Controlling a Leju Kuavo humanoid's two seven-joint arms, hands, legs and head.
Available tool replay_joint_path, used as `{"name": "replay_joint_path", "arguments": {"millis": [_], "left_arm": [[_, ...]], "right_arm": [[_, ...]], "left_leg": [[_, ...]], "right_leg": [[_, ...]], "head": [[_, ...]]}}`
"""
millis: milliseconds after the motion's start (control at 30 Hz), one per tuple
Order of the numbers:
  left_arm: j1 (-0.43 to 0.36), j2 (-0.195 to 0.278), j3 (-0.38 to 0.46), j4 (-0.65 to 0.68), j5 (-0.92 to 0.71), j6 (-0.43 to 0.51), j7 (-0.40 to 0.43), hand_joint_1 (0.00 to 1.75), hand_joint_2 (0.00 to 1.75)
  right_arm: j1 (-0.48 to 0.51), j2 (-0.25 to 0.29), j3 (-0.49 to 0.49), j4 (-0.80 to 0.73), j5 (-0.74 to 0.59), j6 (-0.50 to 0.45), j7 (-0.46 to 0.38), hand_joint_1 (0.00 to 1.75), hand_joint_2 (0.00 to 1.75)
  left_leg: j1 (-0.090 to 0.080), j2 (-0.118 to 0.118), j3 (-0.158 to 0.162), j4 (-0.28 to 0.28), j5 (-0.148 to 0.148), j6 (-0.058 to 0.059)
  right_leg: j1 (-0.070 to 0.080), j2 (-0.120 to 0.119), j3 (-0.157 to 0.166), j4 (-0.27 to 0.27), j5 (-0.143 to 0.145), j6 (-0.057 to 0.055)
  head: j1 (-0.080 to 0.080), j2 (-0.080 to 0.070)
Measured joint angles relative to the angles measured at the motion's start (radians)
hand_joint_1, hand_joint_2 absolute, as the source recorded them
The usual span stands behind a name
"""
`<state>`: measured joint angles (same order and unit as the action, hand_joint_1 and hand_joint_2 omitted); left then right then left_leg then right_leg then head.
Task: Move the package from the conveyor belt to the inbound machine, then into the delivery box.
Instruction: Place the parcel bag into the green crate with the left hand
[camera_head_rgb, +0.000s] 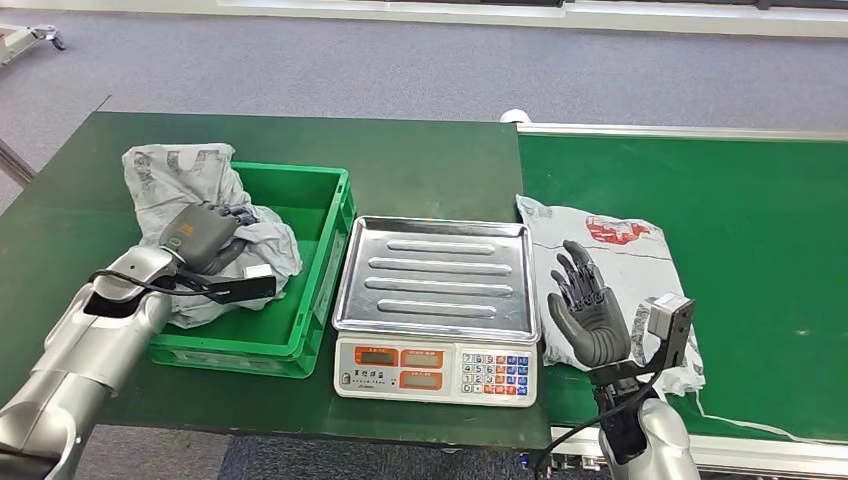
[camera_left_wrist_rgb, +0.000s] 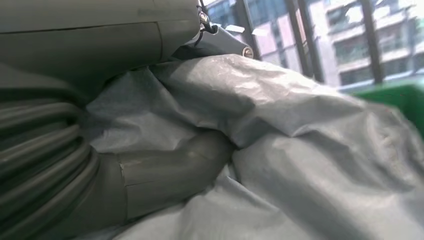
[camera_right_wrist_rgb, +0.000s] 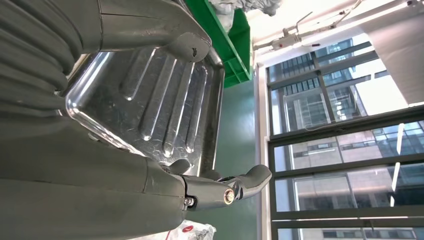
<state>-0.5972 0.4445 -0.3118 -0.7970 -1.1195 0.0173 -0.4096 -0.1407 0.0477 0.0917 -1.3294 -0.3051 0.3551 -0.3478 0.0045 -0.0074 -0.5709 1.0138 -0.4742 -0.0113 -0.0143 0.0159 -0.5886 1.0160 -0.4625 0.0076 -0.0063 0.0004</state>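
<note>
A crumpled grey package (camera_head_rgb: 180, 170) lies in the green delivery box (camera_head_rgb: 325, 250), spilling over its far left corner. My left hand (camera_head_rgb: 205, 235) sits on top of it with fingers curled into the plastic; in the left wrist view the thumb (camera_left_wrist_rgb: 165, 175) is tucked under a fold of the package (camera_left_wrist_rgb: 300, 150). A second grey package with a red print (camera_head_rgb: 620, 245) lies on the green conveyor belt (camera_head_rgb: 760, 230), beside the scale. My right hand (camera_head_rgb: 585, 305) stands open and upright over that package's near edge, holding nothing.
The inbound machine, a scale with a bare steel tray (camera_head_rgb: 440, 270) and a keypad (camera_head_rgb: 500, 372), stands between the box and the belt. The right wrist view shows the tray (camera_right_wrist_rgb: 165, 105) and the box (camera_right_wrist_rgb: 230, 40). The dark green table (camera_head_rgb: 420, 160) extends behind.
</note>
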Motion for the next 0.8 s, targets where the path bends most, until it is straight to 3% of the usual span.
{"name": "replay_joint_path", "arguments": {"millis": [200, 533, 800], "left_arm": [[-0.018, 0.004, 0.027, 0.076, 0.007, 0.004, -0.011, 0.0, 1.75], [-0.018, -0.022, 0.059, 0.081, 0.048, 0.056, -0.023, 0.0, 1.75], [0.036, -0.096, 0.129, -0.077, 0.3, 0.0, -0.043, 0.0, 1.75]], "right_arm": [[0.003, 0.0, 0.0, -0.007, 0.001, -0.001, 0.001, 0.0, 1.75], [0.014, 0.0, 0.0, -0.025, 0.007, -0.01, 0.004, 0.0, 1.75], [0.02, 0.0, 0.0, -0.03, 0.021, -0.023, 0.008, 0.0, 1.75]], "left_leg": [[0.0, 0.001, 0.0, 0.0, 0.0, 0.0], [0.0, 0.001, 0.001, 0.0, 0.001, -0.001], [0.0, 0.0, -0.001, 0.0, 0.001, -0.001]], "right_leg": [[0.001, 0.001, 0.0, 0.0, 0.001, -0.001], [0.001, 0.001, -0.001, 0.0, 0.002, -0.002], [0.0, 0.001, -0.001, 0.0, 0.001, -0.002]], "head": [[0.0, 0.0], [0.0, 0.0], [0.0, 0.0]]}}
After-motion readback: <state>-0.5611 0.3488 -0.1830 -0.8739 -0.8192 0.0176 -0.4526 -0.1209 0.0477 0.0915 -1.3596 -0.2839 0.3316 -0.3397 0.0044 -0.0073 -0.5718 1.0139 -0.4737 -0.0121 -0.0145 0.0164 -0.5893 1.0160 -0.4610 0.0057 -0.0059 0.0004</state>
